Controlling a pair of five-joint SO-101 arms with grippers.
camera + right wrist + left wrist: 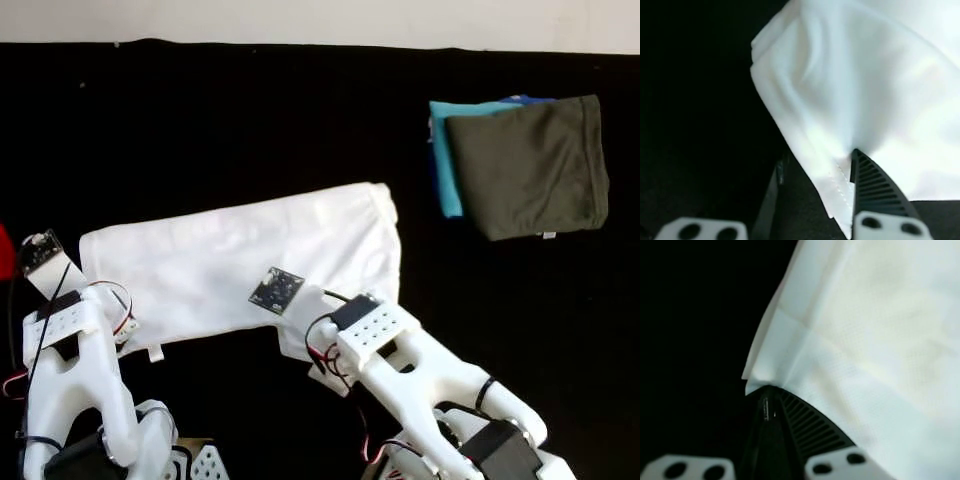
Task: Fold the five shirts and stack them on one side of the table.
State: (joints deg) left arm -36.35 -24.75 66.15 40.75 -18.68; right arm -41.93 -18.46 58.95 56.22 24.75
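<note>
I see the left end effector point(771, 390) pinching the smooth white shirt point(250, 265), the right end effector point(818, 157) spread around its hem, on the black desk point(200, 120).

We see what looks like a robotics lab or test bench. A table draped in matt black cloth point(200, 120) runs back to a bare pale wall point(300, 20). At the near edge stand a white plastic left robot arm point(70, 370) and a white plastic right robot arm point(420, 380). Both have plain block-shaped housings with rows of screw holes. Loose red and black wires point(322, 355) loop out of the right arm, and a small bare black circuit board point(277, 290) sits near its wrist. The only goods are test pieces: a large white fabric shirt point(250, 265) spread flat, a dark grey folded shirt point(530, 165) stacked on turquoise and blue folded shirts, and a red piece at the left edge.
</note>
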